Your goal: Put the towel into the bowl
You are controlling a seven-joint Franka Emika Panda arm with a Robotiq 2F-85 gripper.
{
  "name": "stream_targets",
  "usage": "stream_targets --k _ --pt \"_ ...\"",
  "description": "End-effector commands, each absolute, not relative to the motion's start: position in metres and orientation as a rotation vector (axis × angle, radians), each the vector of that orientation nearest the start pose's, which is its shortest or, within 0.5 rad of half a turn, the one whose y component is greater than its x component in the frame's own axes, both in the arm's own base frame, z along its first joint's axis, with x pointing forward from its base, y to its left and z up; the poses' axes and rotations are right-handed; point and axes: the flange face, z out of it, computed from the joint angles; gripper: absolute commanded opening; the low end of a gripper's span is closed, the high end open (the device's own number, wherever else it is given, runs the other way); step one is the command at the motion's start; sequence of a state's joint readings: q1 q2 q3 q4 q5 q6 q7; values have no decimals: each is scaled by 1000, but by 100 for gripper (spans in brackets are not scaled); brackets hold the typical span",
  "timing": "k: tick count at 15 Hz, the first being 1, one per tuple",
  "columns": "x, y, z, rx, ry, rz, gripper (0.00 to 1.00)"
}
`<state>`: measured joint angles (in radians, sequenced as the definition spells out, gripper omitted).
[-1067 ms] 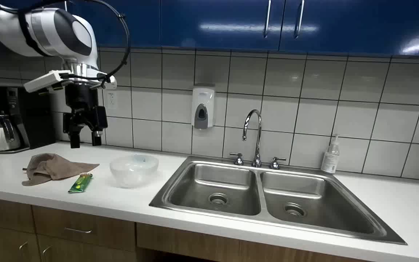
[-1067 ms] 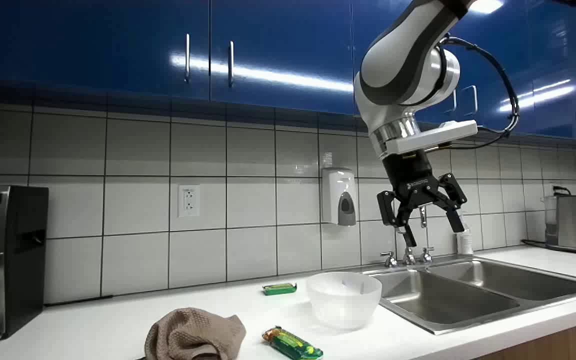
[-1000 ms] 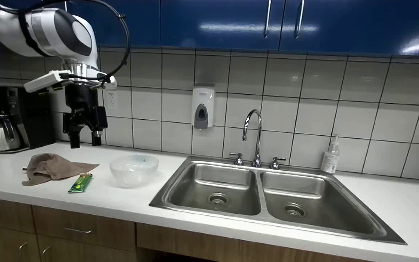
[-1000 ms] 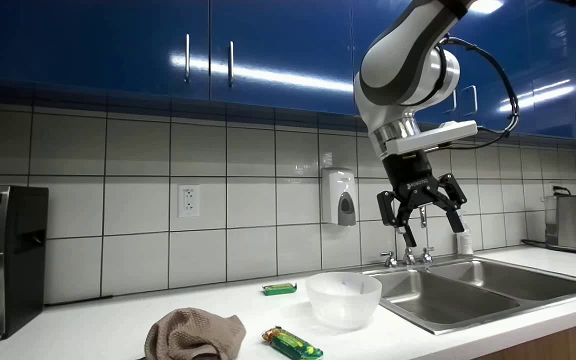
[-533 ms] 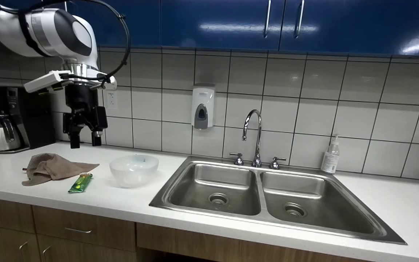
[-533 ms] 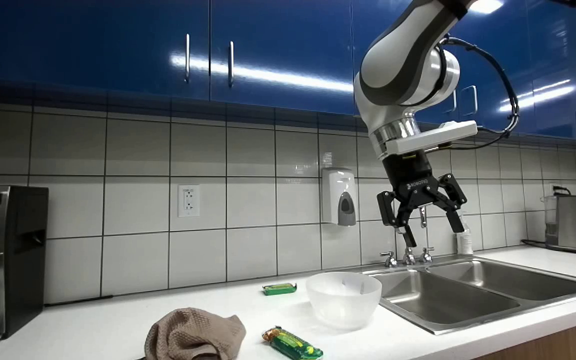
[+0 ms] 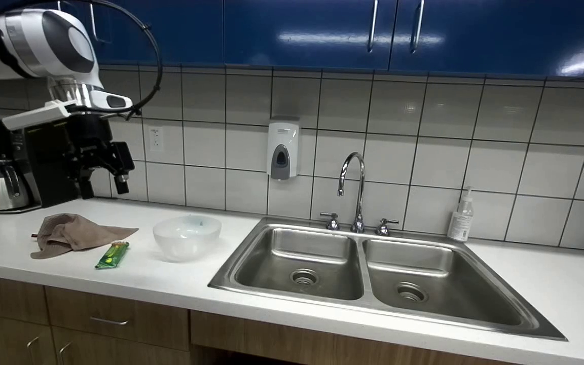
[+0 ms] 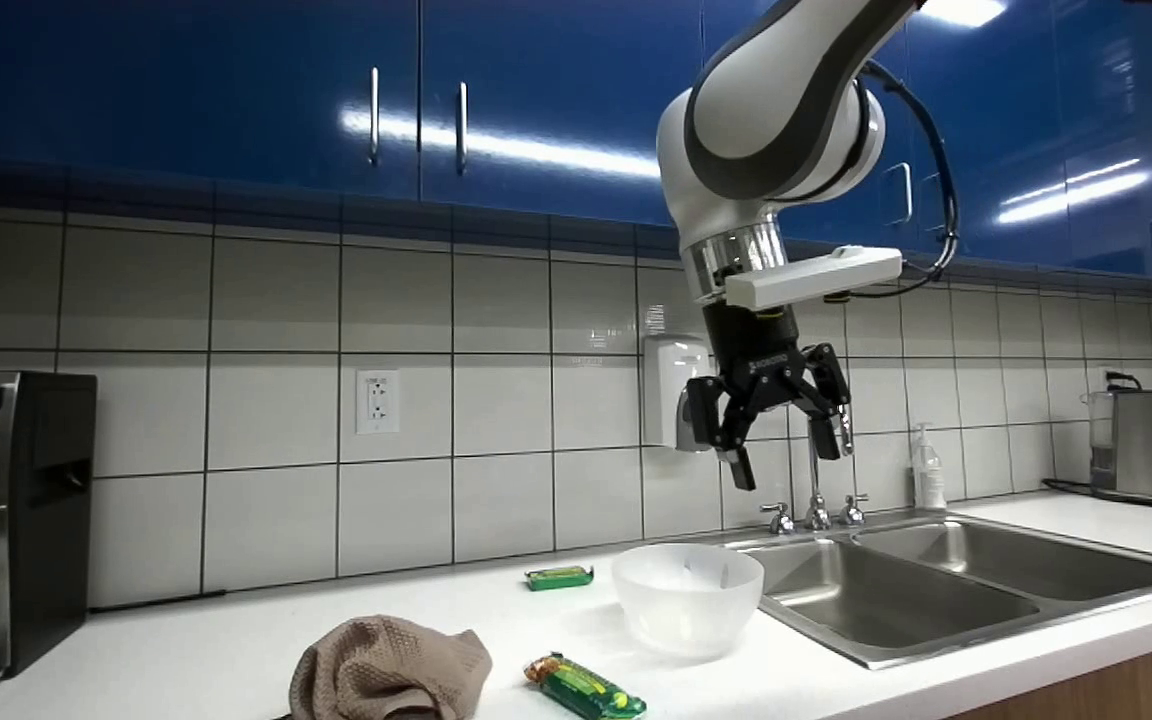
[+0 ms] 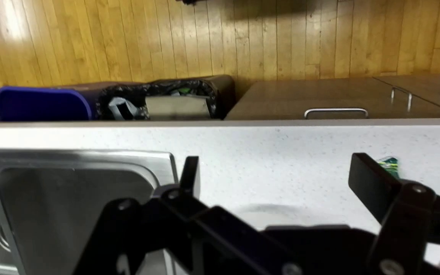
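Observation:
The brown towel point(image 7: 71, 233) lies crumpled on the white counter; it also shows at the lower edge in an exterior view point(image 8: 386, 670). The translucent whitish bowl point(image 7: 186, 238) stands upright between towel and sink, and also shows in an exterior view point(image 8: 686, 610). In the wrist view only a faint curved edge of the bowl point(image 9: 258, 219) shows; my gripper body hides the rest. My gripper point(image 7: 104, 187) is open and empty, pointing down, well above the counter; it also shows in an exterior view point(image 8: 784, 458). In the wrist view its fingers point(image 9: 275, 168) are wide apart.
A green wrapped bar point(image 8: 584, 688) lies between towel and bowl; another green bar point(image 8: 558, 578) lies behind, near the wall. A double sink point(image 7: 363, 274) with a tall faucet point(image 7: 359, 192) is beside the bowl. A coffee maker point(image 7: 5, 167) stands behind the towel. Blue cabinets point(image 8: 566, 100) hang above.
My arm and open gripper have moved to the left in both exterior views, with a slight tilt, during the last half second. The towel, bowl and bars have not moved.

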<state>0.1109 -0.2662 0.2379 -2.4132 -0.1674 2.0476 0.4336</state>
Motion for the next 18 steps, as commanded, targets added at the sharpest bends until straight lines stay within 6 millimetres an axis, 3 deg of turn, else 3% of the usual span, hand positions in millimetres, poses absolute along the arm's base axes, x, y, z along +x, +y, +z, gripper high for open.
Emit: stream_targets --k 1,8,18 --pt "419 183 410 -3362 -241 -123 100" --pt "433 240 397 -3232 -586 -257 100" --pt "497 291 375 -3071 -1087 -197 100"
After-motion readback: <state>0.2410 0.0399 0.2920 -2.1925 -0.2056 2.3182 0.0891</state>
